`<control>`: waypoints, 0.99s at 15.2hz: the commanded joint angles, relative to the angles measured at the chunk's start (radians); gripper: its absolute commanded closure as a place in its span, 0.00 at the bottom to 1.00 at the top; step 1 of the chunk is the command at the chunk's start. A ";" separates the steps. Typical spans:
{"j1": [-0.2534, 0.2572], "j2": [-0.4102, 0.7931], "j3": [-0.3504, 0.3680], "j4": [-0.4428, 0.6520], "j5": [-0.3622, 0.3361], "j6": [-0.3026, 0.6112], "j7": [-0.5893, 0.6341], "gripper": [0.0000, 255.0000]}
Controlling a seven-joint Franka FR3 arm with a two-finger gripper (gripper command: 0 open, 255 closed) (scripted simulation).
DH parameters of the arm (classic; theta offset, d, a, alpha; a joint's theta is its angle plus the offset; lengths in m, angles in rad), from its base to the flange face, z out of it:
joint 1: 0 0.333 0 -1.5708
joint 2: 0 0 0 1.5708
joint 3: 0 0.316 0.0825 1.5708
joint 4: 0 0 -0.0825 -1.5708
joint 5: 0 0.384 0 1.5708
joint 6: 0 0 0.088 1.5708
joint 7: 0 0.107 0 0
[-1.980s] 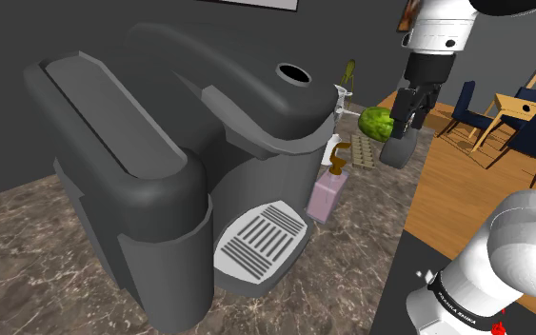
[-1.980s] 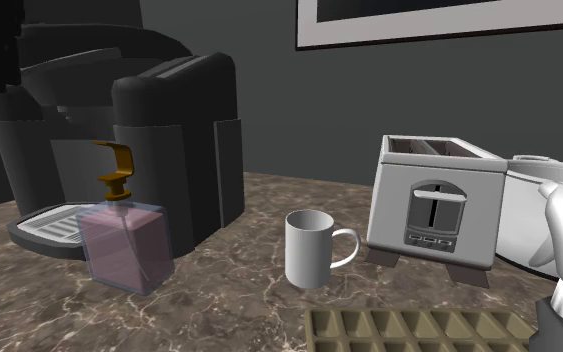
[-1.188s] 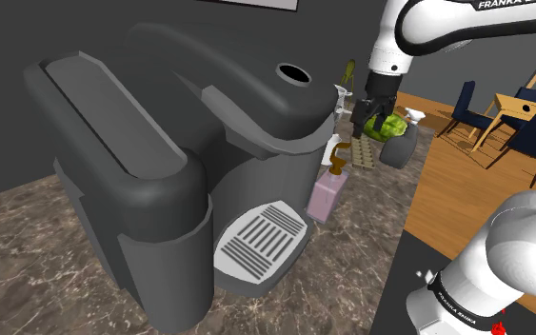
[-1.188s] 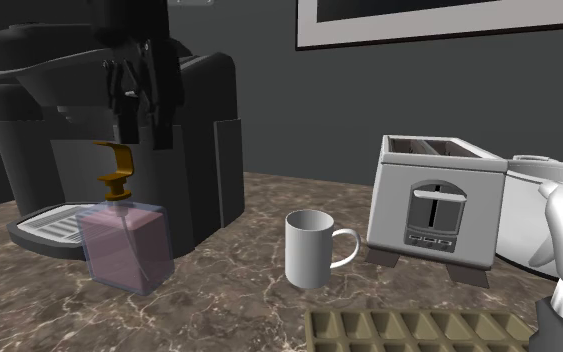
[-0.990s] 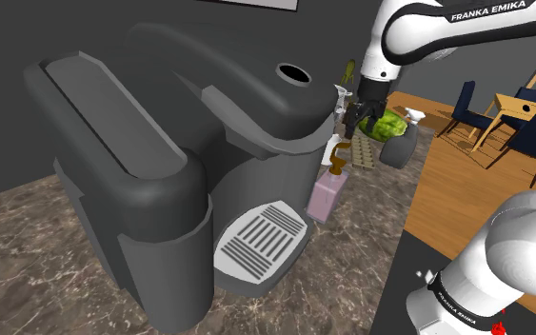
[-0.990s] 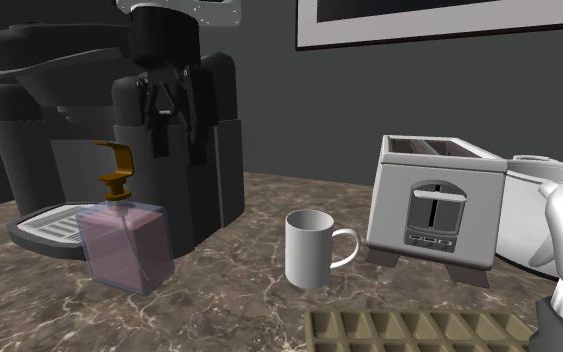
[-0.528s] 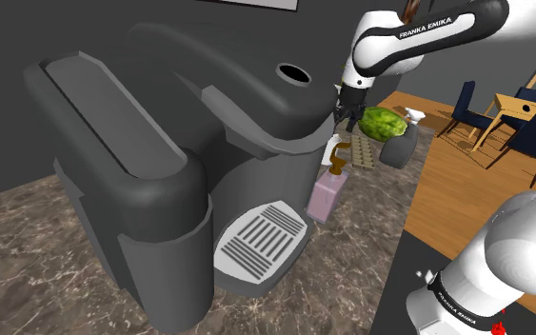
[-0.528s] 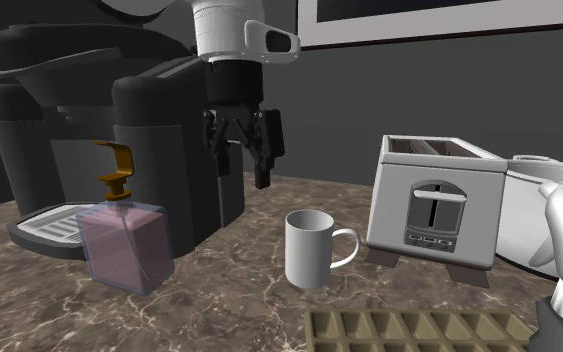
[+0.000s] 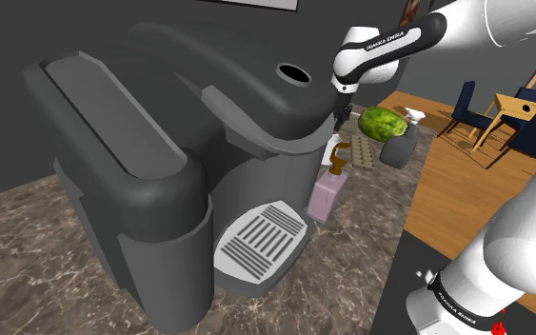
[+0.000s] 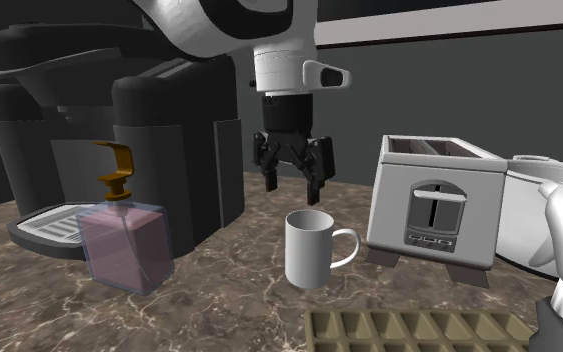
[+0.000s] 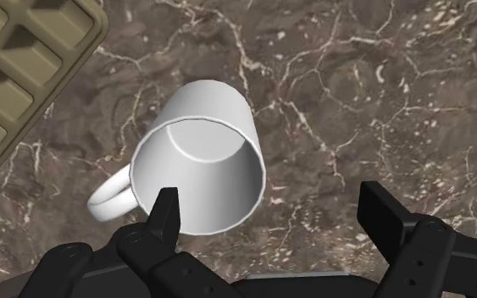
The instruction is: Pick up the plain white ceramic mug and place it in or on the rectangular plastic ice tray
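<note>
Grey coffee machine (image 9: pixel 161 143) close beside the gripper (image 9: pixel 338 114) in the shoulder view. Tan tray (image 9: pixel 363 156) just below and past the tool, green melon (image 9: pixel 380 122) further out.

Second exterior view: gripper (image 10: pixel 291 188) hanging directly above the mug (image 10: pixel 309 248), fingers spread, tips just clear of the rim, nothing held. Mug upright on the counter (image 10: pixel 229 270), white, handle turned toward the toaster (image 10: pixel 439 215). Tray (image 10: pixel 419 330) near the mug, on the camera side of the tool. Judged stage: approach only; grasp, lift, carry and set-down all left. Open lane for descent between coffee machine (image 10: pixel 169 130) and toaster, neither crowding the fingers.

Wrist view: mug (image 11: pixel 202 161) off-centre under the gripper (image 11: pixel 272 216), one finger (image 11: pixel 164 212) over the mug's mouth, the other above bare counter (image 11: pixel 355 102), well apart from the wall. Handle on the tray (image 11: pixel 16 68) side, outside the fingers' gap. Likely risk: a fingertip landing on the rim without a small sideways correction. Short, unobstructed path from mug to tray.
</note>
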 commanded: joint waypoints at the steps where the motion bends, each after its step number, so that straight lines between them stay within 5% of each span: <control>1: -0.002 0.025 -0.001 0.000 0.008 0.028 -0.005 0.00; 14: -0.003 0.067 0.000 -0.028 0.021 0.097 -0.014 0.00; 15: -0.003 0.067 0.000 -0.028 0.021 0.097 -0.014 1.00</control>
